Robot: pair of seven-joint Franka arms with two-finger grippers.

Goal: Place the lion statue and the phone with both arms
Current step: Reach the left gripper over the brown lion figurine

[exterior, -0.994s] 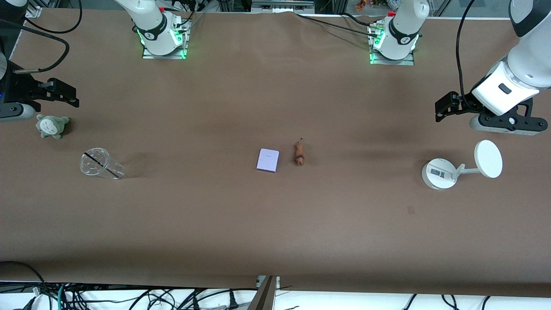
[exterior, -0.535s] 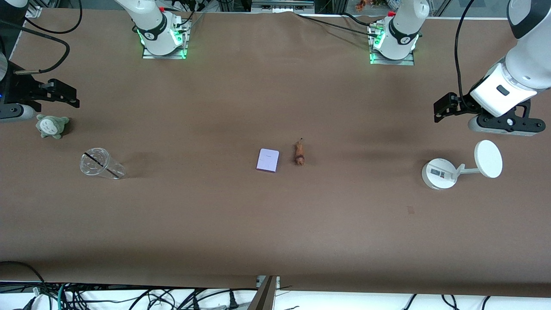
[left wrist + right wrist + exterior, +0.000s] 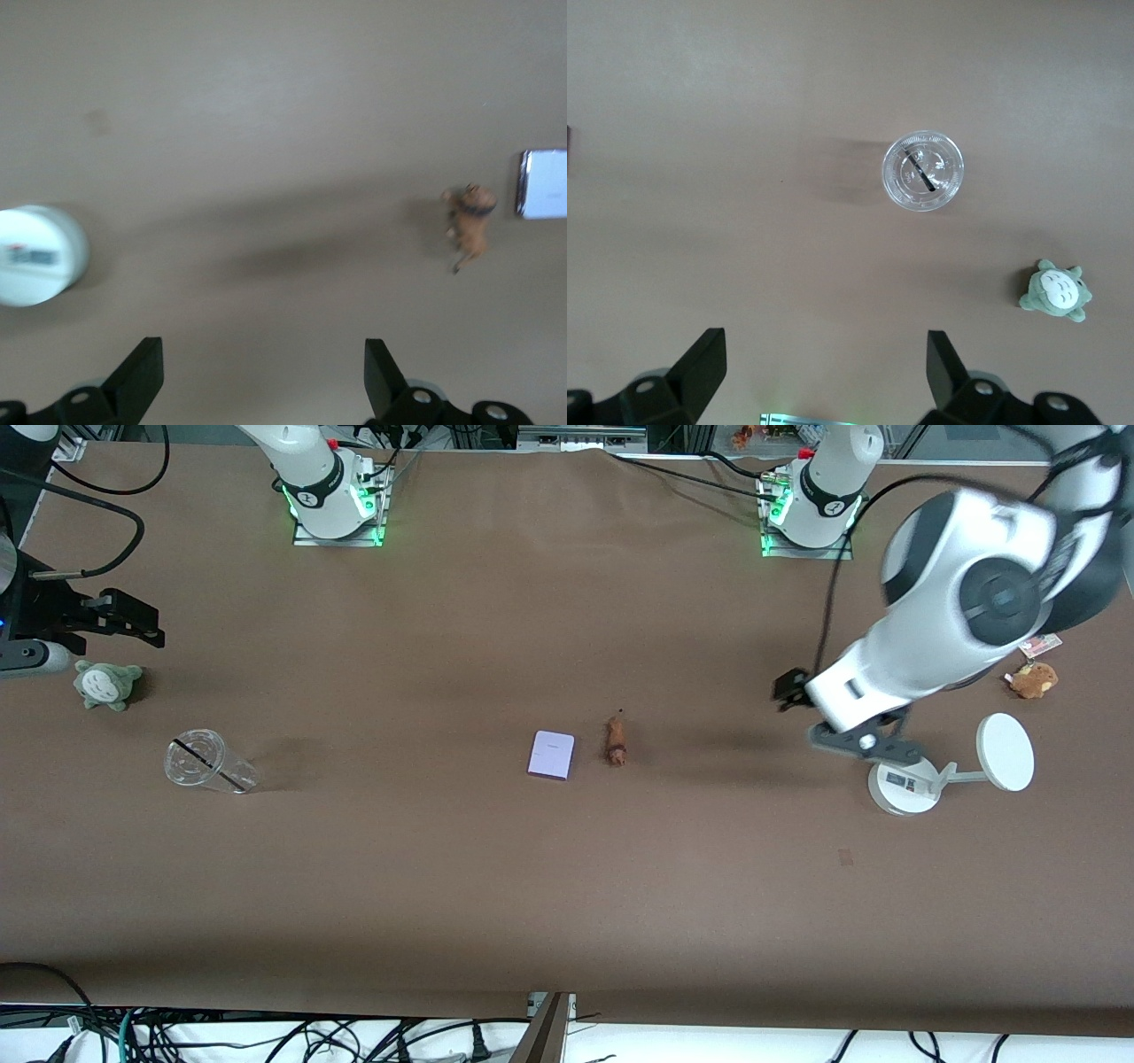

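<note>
- Two task items are lying side by side at mid-bench, apart and untouched: the phone (image 3: 551, 755), a flat pale lavender slab, toward the right arm's end, and the lion statue (image 3: 616, 742), a small orange-brown figurine on its side with a thin dark tail, toward the left arm's end.
- Left hand (image 3: 791, 689) is hanging wide and empty over bare bench between the lion statue and the white round-based stand (image 3: 904, 782); judging by its wrist view, which takes in the statue (image 3: 469, 221) and an edge of the phone (image 3: 543, 183), it is lining up for the statue.
- Right hand (image 3: 142, 624) is waiting wide and empty over its own end of the bench, above the grey-green plush (image 3: 106, 683) and clear plastic cup (image 3: 205, 763).
- One brown plush with a tag (image 3: 1032, 678) is sitting at the left arm's end, no part of the task.
</note>
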